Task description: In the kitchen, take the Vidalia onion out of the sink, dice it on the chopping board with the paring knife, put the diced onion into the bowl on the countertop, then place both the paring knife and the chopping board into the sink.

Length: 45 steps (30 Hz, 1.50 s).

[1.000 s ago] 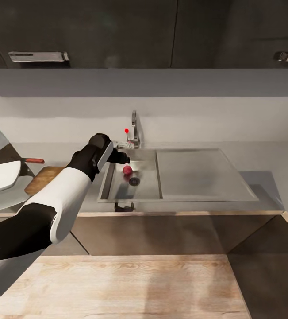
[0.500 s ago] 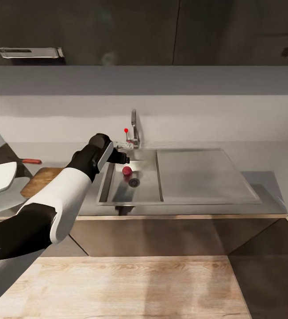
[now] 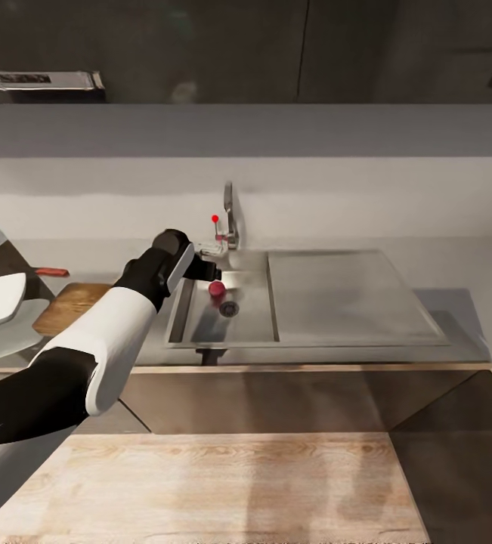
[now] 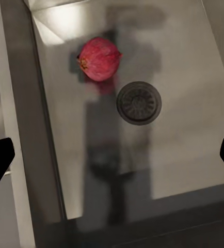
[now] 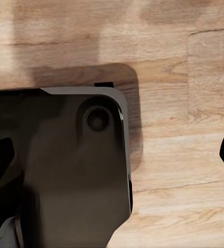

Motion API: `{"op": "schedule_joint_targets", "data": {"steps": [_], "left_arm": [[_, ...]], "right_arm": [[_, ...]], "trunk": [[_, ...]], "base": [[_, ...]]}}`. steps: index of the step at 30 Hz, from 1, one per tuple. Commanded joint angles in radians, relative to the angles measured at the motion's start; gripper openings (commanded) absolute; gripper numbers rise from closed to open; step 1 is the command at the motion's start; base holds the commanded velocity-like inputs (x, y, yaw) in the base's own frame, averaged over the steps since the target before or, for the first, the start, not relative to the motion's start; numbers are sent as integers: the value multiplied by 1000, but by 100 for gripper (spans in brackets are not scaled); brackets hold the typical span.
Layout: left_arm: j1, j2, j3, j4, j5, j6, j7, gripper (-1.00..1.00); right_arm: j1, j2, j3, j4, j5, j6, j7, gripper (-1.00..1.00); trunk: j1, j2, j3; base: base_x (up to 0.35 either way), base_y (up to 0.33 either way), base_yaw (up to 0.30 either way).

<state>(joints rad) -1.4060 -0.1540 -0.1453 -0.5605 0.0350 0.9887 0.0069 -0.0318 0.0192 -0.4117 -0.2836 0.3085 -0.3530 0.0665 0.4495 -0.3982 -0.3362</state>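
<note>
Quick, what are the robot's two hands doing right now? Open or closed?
Left gripper: open, empty, above the Vidalia onion in the sink.
Right gripper: open, holding nothing, over the wooden floor.

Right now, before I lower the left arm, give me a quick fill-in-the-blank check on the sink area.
1. The Vidalia onion lies inside the ____.
2. The left gripper is ____, holding nothing.
3. The round dark part beside the onion is the ____.
4. The chopping board rests on the ____.

Missing words: sink; open; drain; countertop.
</note>
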Motion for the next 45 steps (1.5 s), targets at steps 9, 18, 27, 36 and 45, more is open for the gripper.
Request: {"op": "schedule_joint_targets", "data": {"steps": [9,18,27,36,45], "left_arm": [[-1,-1,-3,1,3,2,1,100],[1,-2,-3,4,3,-37,8,100],[1,-2,-3,4,3,-39,17,100],[1,-2,-3,4,3,-39,18,100],[1,-1,-3,4,3,-39,18,100]], "right_arm": [[0,2,-9,-1,4,-3,7,100],[0,2,-9,-1,4,-3,7,100],[0,2,-9,0,4,-3,7,100],[0,2,-9,-1,4,-3,7,100],[0,2,-9,-1,4,-3,7,100]], "trunk": [[0,-2,-12],[0,-2,-22],[0,-2,-32],[0,-2,-42],[0,-2,-49]], "base": [[0,0,0],[0,0,0],[2,-2,0],[177,-146,0],[156,-130,0]]}}
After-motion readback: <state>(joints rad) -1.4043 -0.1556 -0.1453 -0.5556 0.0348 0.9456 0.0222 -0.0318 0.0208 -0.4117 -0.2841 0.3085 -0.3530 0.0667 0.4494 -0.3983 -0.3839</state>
